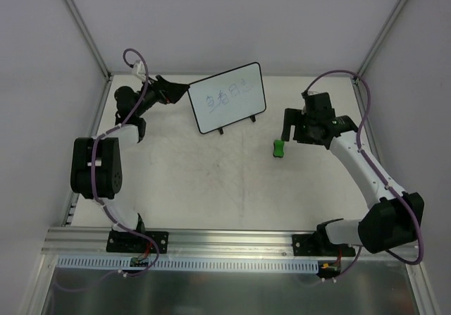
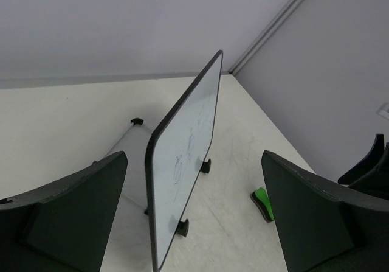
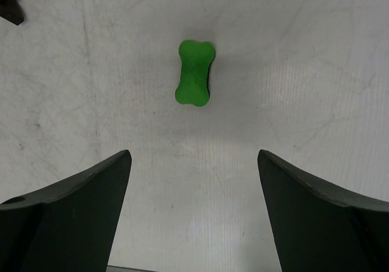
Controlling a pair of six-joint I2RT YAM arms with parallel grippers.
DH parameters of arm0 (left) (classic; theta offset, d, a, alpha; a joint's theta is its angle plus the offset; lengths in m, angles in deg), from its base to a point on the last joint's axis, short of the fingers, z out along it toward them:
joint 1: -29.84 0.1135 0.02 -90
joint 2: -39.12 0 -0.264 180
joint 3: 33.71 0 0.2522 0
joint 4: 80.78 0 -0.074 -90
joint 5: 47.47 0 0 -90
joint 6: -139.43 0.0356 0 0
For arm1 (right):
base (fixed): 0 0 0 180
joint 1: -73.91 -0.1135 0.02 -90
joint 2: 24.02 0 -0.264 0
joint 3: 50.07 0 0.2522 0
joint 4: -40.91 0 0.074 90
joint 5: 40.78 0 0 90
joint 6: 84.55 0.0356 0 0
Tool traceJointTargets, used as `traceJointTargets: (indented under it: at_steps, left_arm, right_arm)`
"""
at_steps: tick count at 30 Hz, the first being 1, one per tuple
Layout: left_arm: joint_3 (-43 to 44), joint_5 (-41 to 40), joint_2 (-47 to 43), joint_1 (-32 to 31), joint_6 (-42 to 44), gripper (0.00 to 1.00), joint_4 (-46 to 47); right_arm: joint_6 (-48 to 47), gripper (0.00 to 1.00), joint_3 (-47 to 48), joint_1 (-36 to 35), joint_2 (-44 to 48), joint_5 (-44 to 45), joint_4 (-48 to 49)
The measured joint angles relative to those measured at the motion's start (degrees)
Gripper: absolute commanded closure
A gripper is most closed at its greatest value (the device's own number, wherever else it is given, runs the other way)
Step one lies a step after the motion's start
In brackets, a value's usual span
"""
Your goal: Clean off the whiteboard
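White table (image 1: 211, 188) with scuffed surface; the whiteboard (image 1: 227, 97) stands upright on it on two small black feet (image 1: 220, 130), far of centre, its face towards the arms' bases. Board face carries faint blue-green writing, one row of about four characters; too faint to read. No brand or label legible anywhere. Left gripper (image 1: 182, 88) sits just beside the whiteboard's left edge, fingers spread wide, with that edge showing between them in the wrist view; contact cannot be told. Right gripper (image 3: 194, 155) hovers to the right of the whiteboard, fingers spread, holding nothing. Green bone-shaped eraser (image 3: 195, 73) lies flat on the table, right of and nearer than the whiteboard, apart from it.
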Motion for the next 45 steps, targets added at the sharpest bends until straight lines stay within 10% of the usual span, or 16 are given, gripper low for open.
traceJointTargets:
  at_steps: [9, 26, 45]
  left_arm:
    - [3.1, 0.7, 8.5, 0.3, -0.6, 0.09, 1.4]
    - [5.0, 2.4, 11.3, 0.3, -0.9, 0.11, 2.9]
    - [5.0, 3.9, 11.4, 0.3, -0.9, 0.11, 4.5]
  right_arm:
    - [-0.7, 0.25, 3.6, -0.9, -9.9, 3.5, -1.0]
    - [-0.9, 0.24, 8.0, -3.2, -24.9, 5.6, -0.3]
    - [0.5, 0.53, 11.8, -3.3, -34.2, 5.7, 3.1]
